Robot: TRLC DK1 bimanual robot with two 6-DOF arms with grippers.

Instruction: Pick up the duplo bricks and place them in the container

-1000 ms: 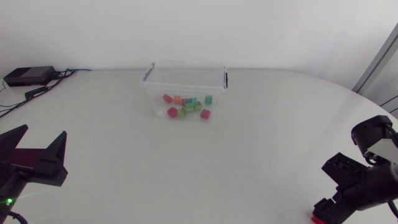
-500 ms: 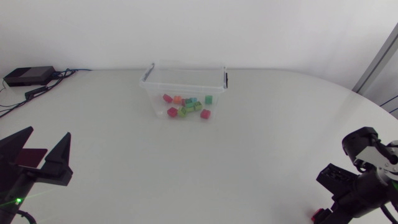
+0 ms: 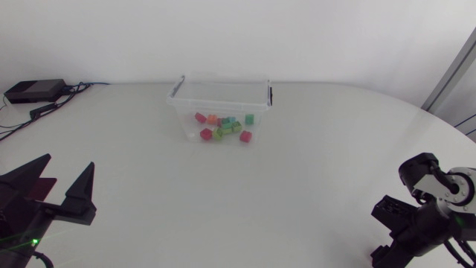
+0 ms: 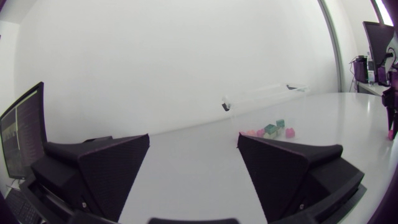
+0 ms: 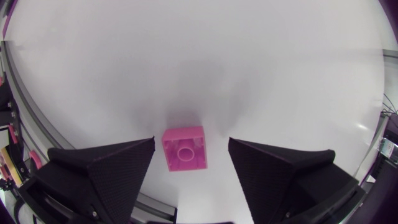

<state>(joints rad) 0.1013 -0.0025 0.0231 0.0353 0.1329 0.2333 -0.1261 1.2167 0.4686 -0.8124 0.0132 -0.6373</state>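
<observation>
1. Right claw (image 5: 190,142) wide open, gripping nothing, pointed down at the table (image 5: 199,56)
2. Pink brick (image 5: 184,148) flat on the table between its fingers, touching neither; sits nearer one finger than the other and slightly twisted against the finger faces
3. Left claw (image 4: 193,155) also wide open and empty, well above the table; container (image 4: 264,99) ahead of it, well apart
4. Clear container (image 3: 220,97) far across the table from the right claw, with a heap of coloured bricks (image 3: 223,128) already on its floor; pink brick apparently the last one out, hidden under the right arm from overhead
5. Step in hand, as a judgement: grasping the pink brick
6. To do it well: centre the claw so both gaps match, turn the wrist a touch to square the finger faces to the brick's flat sides, then lower until the tips flank its walls and not the top
7. Close slowly; an off-centre close probably shoves or spins the brick before the second finger arrives
8. Table edge looks close behind the claw, so avoid any push that way, or risk losing the brick off the table
9. Lift straight up before swinging toward the container; release from above the open top, clear of the rim
</observation>
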